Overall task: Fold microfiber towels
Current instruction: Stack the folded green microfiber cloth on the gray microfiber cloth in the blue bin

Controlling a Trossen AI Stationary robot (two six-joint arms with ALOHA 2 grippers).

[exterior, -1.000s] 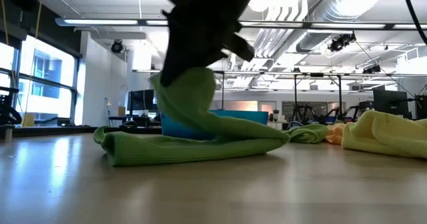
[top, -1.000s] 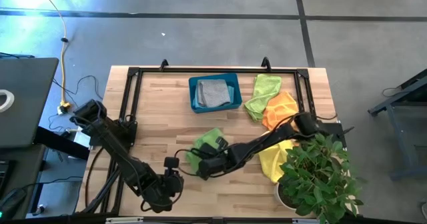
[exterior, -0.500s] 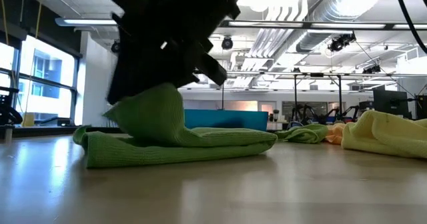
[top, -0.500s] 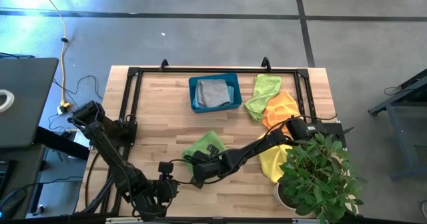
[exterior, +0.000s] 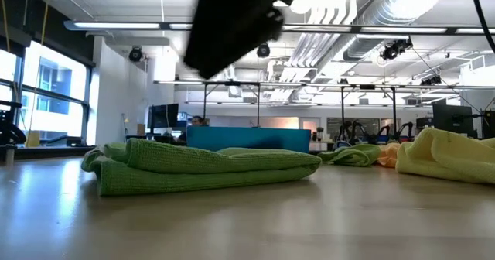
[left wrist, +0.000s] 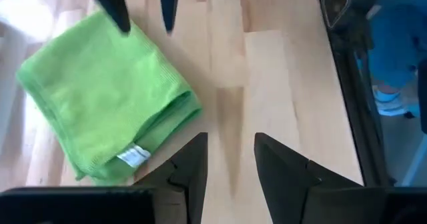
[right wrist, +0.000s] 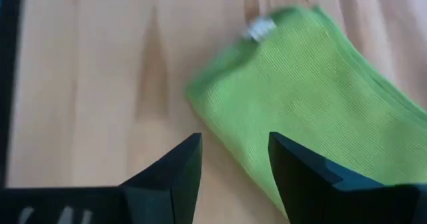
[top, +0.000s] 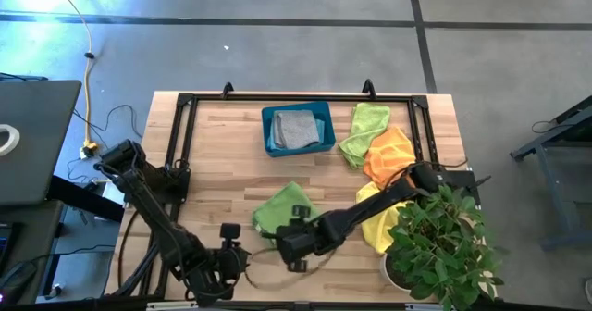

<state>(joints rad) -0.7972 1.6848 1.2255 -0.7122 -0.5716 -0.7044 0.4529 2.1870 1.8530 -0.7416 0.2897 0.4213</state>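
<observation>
A lime green towel (top: 282,209) lies folded flat on the wooden table near its front middle; the low view shows its stacked layers (exterior: 201,167). My right gripper (top: 289,241) hovers open just near-side of it, above the table, with nothing between its fingers (right wrist: 233,161). My left gripper (top: 236,255) waits open near the front edge, left of the towel (left wrist: 107,104). A grey towel (top: 296,129) lies in the teal bin (top: 268,135). Another green towel (top: 365,130), an orange one (top: 388,154) and a yellow one (top: 375,223) lie at the right.
A potted plant (top: 439,242) stands at the front right corner, over the right arm's side. A black frame (top: 180,144) runs along the table's left and far edges. Bare wood shows left of the folded green towel and along the front edge.
My right gripper has carried a lifted part of the green towel toward the near edge, then opened, let go and risen clear. That part has dropped onto the rest, so the towel now lies folded flat.
</observation>
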